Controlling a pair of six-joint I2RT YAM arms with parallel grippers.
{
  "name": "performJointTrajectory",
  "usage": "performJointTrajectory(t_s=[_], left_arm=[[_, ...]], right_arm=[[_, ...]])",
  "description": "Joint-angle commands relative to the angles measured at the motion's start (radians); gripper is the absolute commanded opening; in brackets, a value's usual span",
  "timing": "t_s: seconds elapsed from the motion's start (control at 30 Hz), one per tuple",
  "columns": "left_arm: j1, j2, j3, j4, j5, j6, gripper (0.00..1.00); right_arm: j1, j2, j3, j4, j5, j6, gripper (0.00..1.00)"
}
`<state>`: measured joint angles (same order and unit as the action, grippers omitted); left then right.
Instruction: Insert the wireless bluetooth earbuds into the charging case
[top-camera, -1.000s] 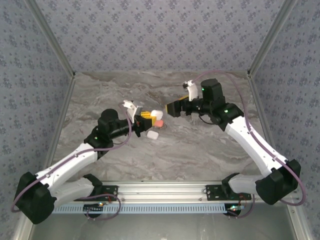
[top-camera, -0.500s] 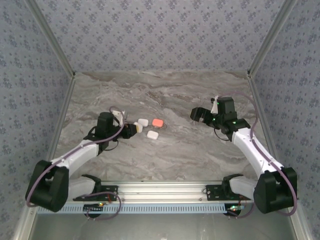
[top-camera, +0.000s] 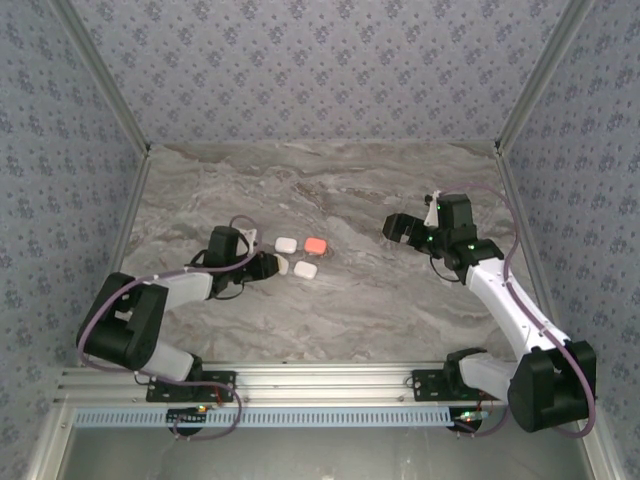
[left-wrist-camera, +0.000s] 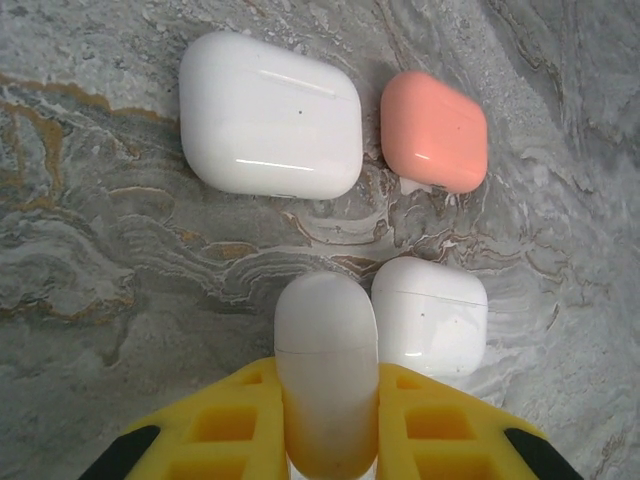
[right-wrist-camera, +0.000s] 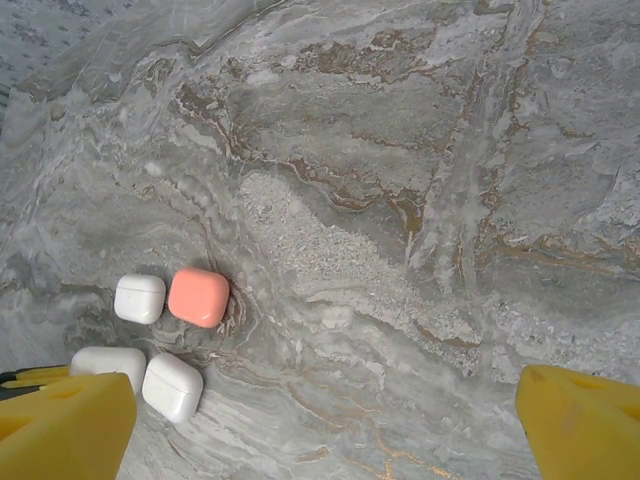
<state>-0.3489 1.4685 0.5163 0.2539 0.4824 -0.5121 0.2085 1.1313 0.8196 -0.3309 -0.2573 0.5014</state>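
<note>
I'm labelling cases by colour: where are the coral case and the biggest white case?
coral case (left-wrist-camera: 434, 130), left wrist view, centre of top face
biggest white case (left-wrist-camera: 270, 115), left wrist view, centre of top face

The table (top-camera: 350, 310) is grey marble-patterned with brown veins, evenly lit. Walls (top-camera: 320, 70) with blue-grey flowered paper stand at 9, 12 and 3 o'clock. An aluminium rail (top-camera: 330, 381) lies at 6 o'clock.
</note>
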Motion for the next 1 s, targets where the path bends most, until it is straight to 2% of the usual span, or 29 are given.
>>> performJointTrajectory(t_s=[0.0, 0.07, 0.1, 0.4, 0.53, 0.67, 0.77, 0.83, 0.9, 0.97], left_arm=[[0.001, 0.007, 0.024, 0.033, 0.005, -0.012, 0.32], [0.002, -0.008, 0.025, 0.004, -0.024, -0.001, 0.45], [0.001, -0.016, 0.027, -0.012, -0.037, 0.008, 0.49], [0.023, -0.221, 0.045, -0.192, -0.222, 0.075, 0.68], [0.042, -0.395, 0.036, -0.268, -0.395, 0.096, 0.80], [0.062, -0.559, 0.021, -0.300, -0.578, 0.140, 0.92], [0.067, -0.633, 0.012, -0.301, -0.719, 0.203, 0.96], [0.068, -0.658, -0.001, -0.284, -0.800, 0.256, 0.97], [0.069, -0.676, -0.027, -0.251, -0.859, 0.309, 0.98], [0.079, -0.691, -0.062, -0.193, -0.907, 0.339, 0.98]], right_arm=[[-0.009, -0.022, -0.008, -0.029, 0.012, -0.009, 1.00], [-0.018, -0.026, 0.001, -0.040, 0.015, -0.022, 1.00], [-0.024, -0.030, 0.006, -0.046, 0.015, -0.029, 1.00], [-0.147, -0.079, 0.057, -0.094, 0.011, -0.123, 1.00], [-0.208, -0.134, 0.062, -0.091, 0.050, -0.205, 1.00], [-0.246, -0.221, 0.008, -0.008, 0.124, -0.266, 1.00], [-0.274, -0.281, -0.072, 0.079, 0.187, -0.291, 1.00], [-0.300, -0.312, -0.138, 0.148, 0.162, -0.354, 1.00], [-0.309, -0.330, -0.205, 0.196, 0.180, -0.410, 1.00], [-0.328, -0.330, -0.264, 0.225, 0.228, -0.395, 1.00]])
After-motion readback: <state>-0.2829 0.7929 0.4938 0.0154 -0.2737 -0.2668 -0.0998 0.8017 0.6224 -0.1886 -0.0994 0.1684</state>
